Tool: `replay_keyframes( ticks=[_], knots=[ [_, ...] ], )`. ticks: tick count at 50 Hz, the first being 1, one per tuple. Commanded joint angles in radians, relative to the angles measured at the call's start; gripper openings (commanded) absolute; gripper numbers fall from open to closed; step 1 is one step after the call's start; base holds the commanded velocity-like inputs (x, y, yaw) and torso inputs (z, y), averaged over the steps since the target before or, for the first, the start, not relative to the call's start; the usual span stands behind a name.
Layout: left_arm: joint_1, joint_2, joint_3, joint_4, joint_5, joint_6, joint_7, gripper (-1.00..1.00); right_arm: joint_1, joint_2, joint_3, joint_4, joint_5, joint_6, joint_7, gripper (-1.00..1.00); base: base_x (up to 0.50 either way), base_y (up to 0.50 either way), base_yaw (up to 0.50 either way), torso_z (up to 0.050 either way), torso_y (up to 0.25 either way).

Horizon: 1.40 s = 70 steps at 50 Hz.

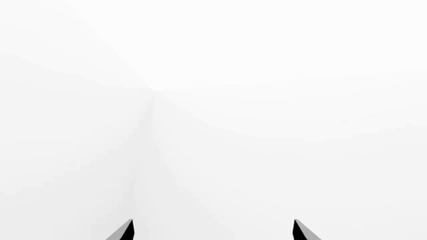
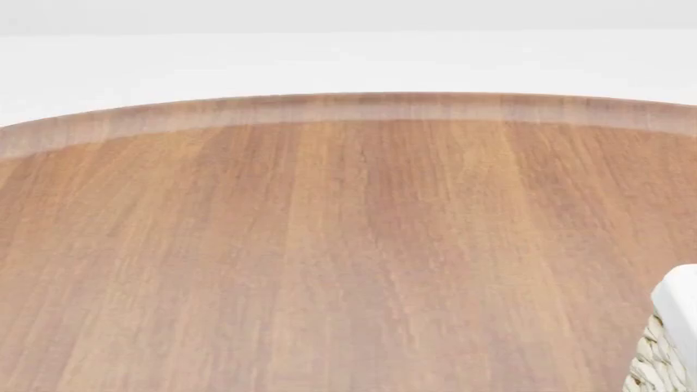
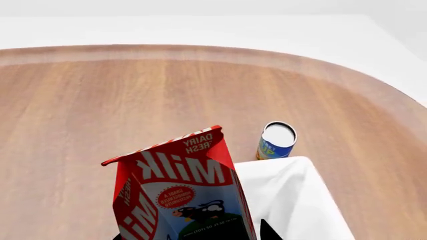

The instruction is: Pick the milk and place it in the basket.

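Note:
In the right wrist view the red milk carton [image 3: 180,190] with white "Milk" lettering sits between the dark fingertips [image 3: 267,231] of my right gripper [image 3: 193,235], which is shut on it. The carton is held above the wooden table, next to the basket's white cloth liner [image 3: 287,200]. In the head view only a corner of the basket [image 2: 677,314] shows at the lower right, white rim over cream wicker. My left gripper [image 1: 213,231] is open and empty, facing plain white walls. Neither gripper shows in the head view.
A small blue-and-yellow can with a white lid [image 3: 275,141] stands on the table just beyond the basket's corner. The round wooden table [image 2: 326,245] has a curved far edge with white floor behind it.

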Motion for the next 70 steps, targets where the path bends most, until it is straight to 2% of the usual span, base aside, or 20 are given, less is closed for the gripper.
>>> replay_keyframes(
  ticks=[1,14,16,25,36,45,60,70],
  knots=[
    [0.009,0.019,-0.014,0.017,0.031,-0.009,0.022,1.0,-0.01,-0.018,0.04,-0.022,-0.04,-0.053,-0.01,-1.0,0.0,0.0,0.0,0.0,0.0],
    [0.011,0.016,-0.013,0.022,0.056,-0.009,0.018,1.0,-0.007,-0.018,0.029,-0.025,-0.052,-0.068,0.0,-1.0,0.0,0.0,0.0,0.0,-0.166],
    [0.008,0.018,-0.02,0.017,0.025,-0.007,0.015,1.0,-0.006,-0.017,0.027,-0.026,-0.053,-0.068,0.001,-1.0,0.0,0.0,0.0,0.0,0.0],
    [0.01,0.012,-0.011,0.021,0.056,-0.01,0.017,1.0,0.011,-0.021,0.008,-0.017,-0.065,-0.08,-0.001,-1.0,0.0,0.0,0.0,0.0,-0.015],
    [0.013,0.011,-0.007,0.024,0.067,-0.007,0.02,1.0,0.014,-0.016,0.006,-0.015,-0.062,-0.075,-0.002,-1.0,0.0,0.0,0.0,0.0,-0.25],
    [0.013,0.014,-0.007,0.023,0.07,-0.001,0.022,1.0,-0.016,-0.017,0.026,-0.022,-0.046,-0.075,0.007,-1.0,0.0,0.0,0.0,0.0,-0.179],
    [0.012,0.01,-0.015,0.02,0.067,-0.007,0.008,1.0,-0.047,-0.021,0.049,-0.027,-0.026,-0.076,0.018,-1.0,0.0,0.0,0.0,0.0,-0.005],
    [0.015,0.011,-0.014,0.022,0.065,-0.005,0.009,1.0,-0.073,-0.014,0.07,-0.033,-0.013,-0.074,0.026,-1.0,0.0,0.0,0.0,0.0,-0.234]
  ],
)
